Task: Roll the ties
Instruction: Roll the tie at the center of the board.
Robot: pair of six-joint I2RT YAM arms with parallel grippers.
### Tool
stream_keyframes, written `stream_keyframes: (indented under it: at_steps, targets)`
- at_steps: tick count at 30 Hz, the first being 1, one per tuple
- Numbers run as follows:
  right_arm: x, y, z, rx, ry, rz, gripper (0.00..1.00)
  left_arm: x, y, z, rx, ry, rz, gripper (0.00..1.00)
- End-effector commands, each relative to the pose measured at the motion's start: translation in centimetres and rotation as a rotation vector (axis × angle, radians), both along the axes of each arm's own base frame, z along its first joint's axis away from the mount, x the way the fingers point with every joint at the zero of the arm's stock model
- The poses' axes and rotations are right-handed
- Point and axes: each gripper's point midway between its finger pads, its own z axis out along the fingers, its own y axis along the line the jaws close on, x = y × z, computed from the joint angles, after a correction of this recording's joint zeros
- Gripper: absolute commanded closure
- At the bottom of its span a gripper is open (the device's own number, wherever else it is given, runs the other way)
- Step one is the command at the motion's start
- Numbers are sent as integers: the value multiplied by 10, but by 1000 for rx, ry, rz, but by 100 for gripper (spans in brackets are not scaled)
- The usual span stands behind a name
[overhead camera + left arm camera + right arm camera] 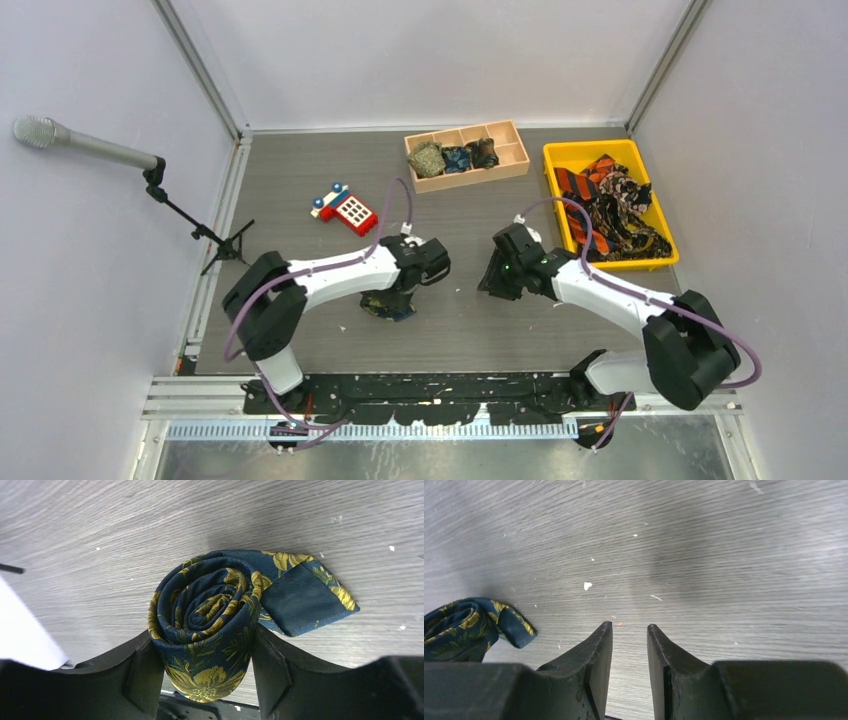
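The navy tie with yellow-gold flowers (210, 605) is rolled into a tight coil, its wide tip sticking out to the right. My left gripper (204, 639) is shut on the coil's sides, low over the table; in the top view the coil (388, 308) sits under that gripper (400, 295). My right gripper (629, 627) is open by a narrow gap and empty, hovering over bare table to the right of the coil (464, 625); it also shows in the top view (492, 280). Several unrolled ties (615, 212), orange-and-black striped and dark patterned, lie in the yellow tray.
A wooden compartment box (515, 150) at the back holds three rolled coils (457, 158). The yellow tray (556, 152) stands at the back right. A red-and-blue toy phone (345, 208) lies left of centre. A microphone on a stand (150, 170) is at the left wall.
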Motion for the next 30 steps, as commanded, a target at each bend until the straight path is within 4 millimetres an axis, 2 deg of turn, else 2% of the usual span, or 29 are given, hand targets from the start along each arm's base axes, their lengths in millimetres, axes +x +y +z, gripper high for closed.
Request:
stream_keyframes:
  at_steps: [1,9,17,30]
  targets:
    - [7,-21,10,-13,-57,-104,63,6,19,9,241,-60,-17,42]
    - [9,-37,17,-4,-85,-158,64,6,7,1,449,-70,-65,43]
    - [8,-40,23,20,-100,-173,64,-5,-11,-26,461,-9,-102,41]
    - [7,-38,25,34,-97,-166,64,-7,-16,-14,413,-22,-114,26]
